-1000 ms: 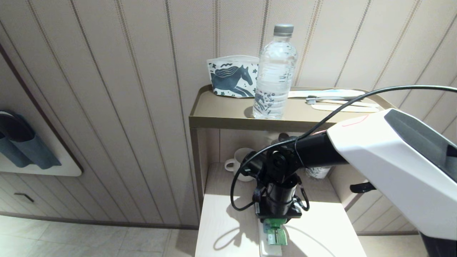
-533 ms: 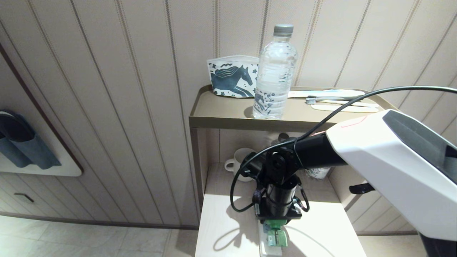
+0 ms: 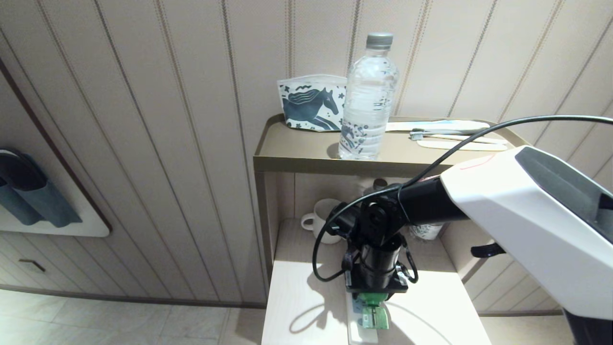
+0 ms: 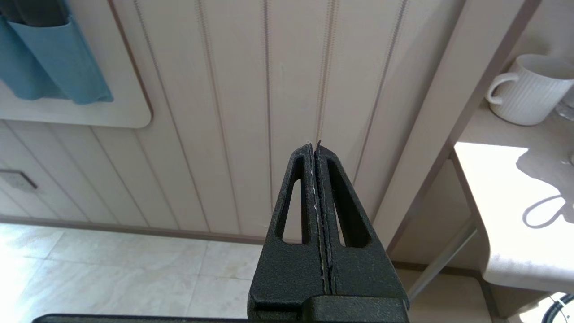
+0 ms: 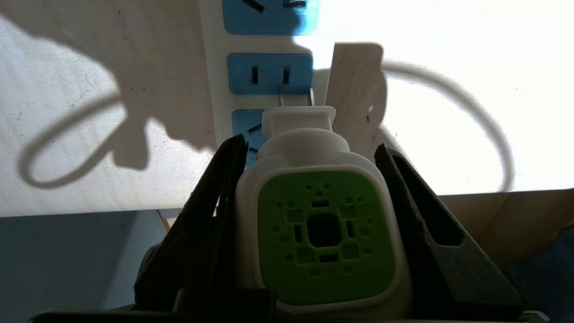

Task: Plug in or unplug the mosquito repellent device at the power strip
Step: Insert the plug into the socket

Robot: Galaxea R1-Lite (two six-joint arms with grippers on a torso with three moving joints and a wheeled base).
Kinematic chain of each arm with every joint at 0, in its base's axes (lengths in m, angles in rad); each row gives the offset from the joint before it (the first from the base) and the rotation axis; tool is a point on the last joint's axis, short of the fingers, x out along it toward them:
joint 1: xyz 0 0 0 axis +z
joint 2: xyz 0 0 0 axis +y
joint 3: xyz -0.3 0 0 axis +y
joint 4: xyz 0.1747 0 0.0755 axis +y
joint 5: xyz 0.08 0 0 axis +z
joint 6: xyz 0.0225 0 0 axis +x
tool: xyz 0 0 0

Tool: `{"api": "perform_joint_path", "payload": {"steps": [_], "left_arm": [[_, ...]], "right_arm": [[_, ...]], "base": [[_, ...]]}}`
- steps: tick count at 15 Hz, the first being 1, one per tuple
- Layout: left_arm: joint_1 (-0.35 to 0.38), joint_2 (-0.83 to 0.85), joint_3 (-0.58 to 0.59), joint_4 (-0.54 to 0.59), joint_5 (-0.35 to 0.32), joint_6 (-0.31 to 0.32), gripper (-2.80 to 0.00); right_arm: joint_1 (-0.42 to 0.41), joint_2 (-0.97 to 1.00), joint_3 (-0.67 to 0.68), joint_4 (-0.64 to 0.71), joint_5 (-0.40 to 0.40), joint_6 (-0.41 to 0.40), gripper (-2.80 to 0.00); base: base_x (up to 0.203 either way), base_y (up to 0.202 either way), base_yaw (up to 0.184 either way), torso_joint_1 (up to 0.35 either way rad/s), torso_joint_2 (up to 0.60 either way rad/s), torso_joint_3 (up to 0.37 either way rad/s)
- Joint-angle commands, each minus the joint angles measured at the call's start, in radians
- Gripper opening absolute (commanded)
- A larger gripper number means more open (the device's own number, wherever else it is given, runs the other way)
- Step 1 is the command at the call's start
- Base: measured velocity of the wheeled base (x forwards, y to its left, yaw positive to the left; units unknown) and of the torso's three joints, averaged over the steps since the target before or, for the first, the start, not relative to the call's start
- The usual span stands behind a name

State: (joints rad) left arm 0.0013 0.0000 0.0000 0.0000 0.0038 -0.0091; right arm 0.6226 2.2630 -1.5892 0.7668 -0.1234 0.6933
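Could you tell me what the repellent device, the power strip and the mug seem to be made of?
Device: smooth moulded plastic, white shell, matte green perforated face. Strip: white plastic, probably, with blue socket faces. Mug: likely glazed ceramic, white and ribbed.

One mosquito repellent device [image 5: 326, 233] is in sight, white with a green face, and one power strip [image 5: 264, 67] lies on the pale worktop [image 3: 297, 306]; three blue socket faces show on the strip from the right wrist view, one cut off at the edge and one half hidden behind the device. Two metal prongs stick out from the device. One clear water bottle [image 3: 368, 100] stands on the upper shelf [image 3: 297, 148], along with one horse-printed pouch [image 3: 311, 103] and one toothbrush [image 3: 455, 136]. One white mug [image 3: 320, 221] sits in the recess below. Two end effectors are visible, left [image 4: 316, 150] and right [image 5: 314, 152].
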Motion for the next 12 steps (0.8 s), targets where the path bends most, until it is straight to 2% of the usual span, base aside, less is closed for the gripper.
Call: {"api": "perform_joint_path", "payload": {"steps": [1,12], "left_arm": [[0.000,0.002,0.000,0.000,0.001,0.000,-2.80],[0.000,0.002,0.000,0.000,0.001,0.000,-2.80]], "right_arm": [[0.002,0.011,-0.007,0.000,0.001,0.000,-2.80],[0.006,-0.019,-0.020,0.000,-0.004,-0.001,-2.80]], "base": [[0.000,0.000,0.000,0.000,0.00,0.000],[0.000,0.000,0.000,0.000,0.00,0.000]]}}
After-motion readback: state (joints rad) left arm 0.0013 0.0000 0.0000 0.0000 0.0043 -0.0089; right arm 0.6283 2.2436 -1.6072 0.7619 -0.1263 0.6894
